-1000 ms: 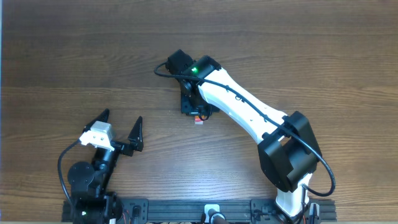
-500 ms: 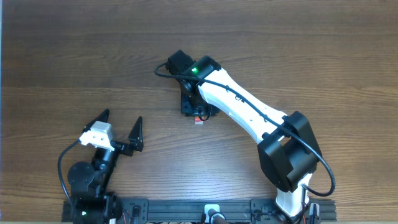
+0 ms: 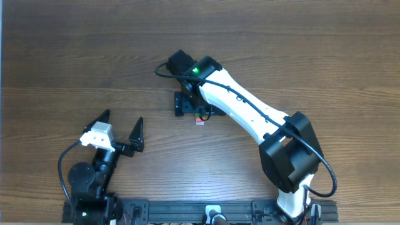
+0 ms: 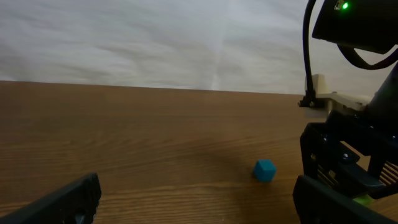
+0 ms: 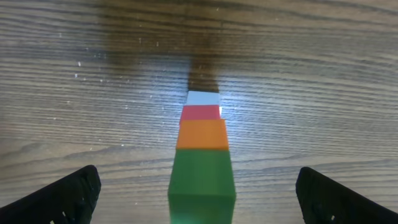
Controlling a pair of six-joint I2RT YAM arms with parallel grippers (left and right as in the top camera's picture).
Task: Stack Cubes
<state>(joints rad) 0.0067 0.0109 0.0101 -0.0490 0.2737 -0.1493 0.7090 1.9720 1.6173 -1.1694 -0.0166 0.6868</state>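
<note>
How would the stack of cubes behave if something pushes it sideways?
The stack is four cubes tall on one narrow base, so it likely tips easily. The cubes seem merely stacked, so the green cube may slide off first.

The small green plastic cube (image 5: 202, 177) tops a column. Beneath it sit an orange cube (image 5: 202, 134), a red cube (image 5: 201, 112) and a white cube (image 5: 203, 98). A separate small blue plastic cube (image 4: 264, 170) is one solid colour. The wooden table (image 3: 75, 56) is dark brown with fine streaked grain. The right arm (image 3: 240, 106) is white with black joints.
</note>
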